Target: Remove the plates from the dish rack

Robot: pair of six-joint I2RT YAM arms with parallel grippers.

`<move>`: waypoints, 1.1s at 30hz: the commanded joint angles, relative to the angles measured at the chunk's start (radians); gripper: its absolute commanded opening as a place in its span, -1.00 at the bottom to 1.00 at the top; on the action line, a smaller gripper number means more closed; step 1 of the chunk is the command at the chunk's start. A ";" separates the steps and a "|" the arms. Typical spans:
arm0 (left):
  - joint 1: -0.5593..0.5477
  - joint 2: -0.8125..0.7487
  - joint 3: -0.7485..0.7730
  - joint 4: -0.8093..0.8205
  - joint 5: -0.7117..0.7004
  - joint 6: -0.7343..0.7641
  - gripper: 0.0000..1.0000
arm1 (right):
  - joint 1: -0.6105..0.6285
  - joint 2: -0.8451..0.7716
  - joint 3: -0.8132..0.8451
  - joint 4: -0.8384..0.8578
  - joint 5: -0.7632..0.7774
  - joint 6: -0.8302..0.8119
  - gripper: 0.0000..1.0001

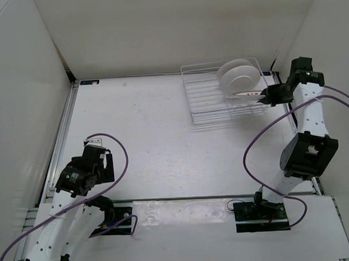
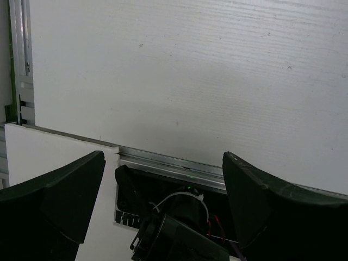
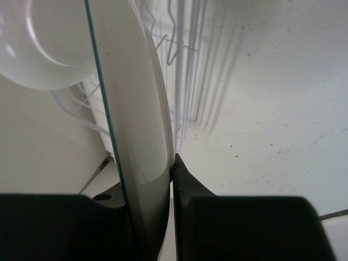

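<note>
The clear dish rack (image 1: 211,103) stands at the far right of the table. Two white plates stand upright in it. A third plate (image 1: 246,93) shows edge-on, with a thin reddish line on its rim, at the rack's right side. My right gripper (image 1: 260,97) is shut on this plate's rim. In the right wrist view the gripped plate (image 3: 136,109) fills the gap between the fingers (image 3: 187,185), and another plate (image 3: 49,49) sits behind it. My left gripper (image 1: 101,153) is open and empty at the near left.
White walls enclose the table on the left, back and right. The rack's thin ribs (image 3: 185,65) run beyond the gripped plate. Under my left gripper (image 2: 163,163) lie the table's near metal rail (image 2: 174,163) and the arm's black base.
</note>
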 commanded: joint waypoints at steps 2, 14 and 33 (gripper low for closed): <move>-0.005 -0.018 0.004 0.033 0.003 0.002 1.00 | -0.014 0.022 0.090 -0.059 -0.075 0.067 -1.00; -0.005 0.011 0.069 0.080 0.128 -0.025 1.00 | -0.006 -0.153 -0.050 0.174 -0.227 -0.063 -1.00; 0.063 0.603 0.211 1.325 1.352 -0.821 1.00 | 0.126 -0.889 -0.852 0.559 -0.321 -0.353 -1.00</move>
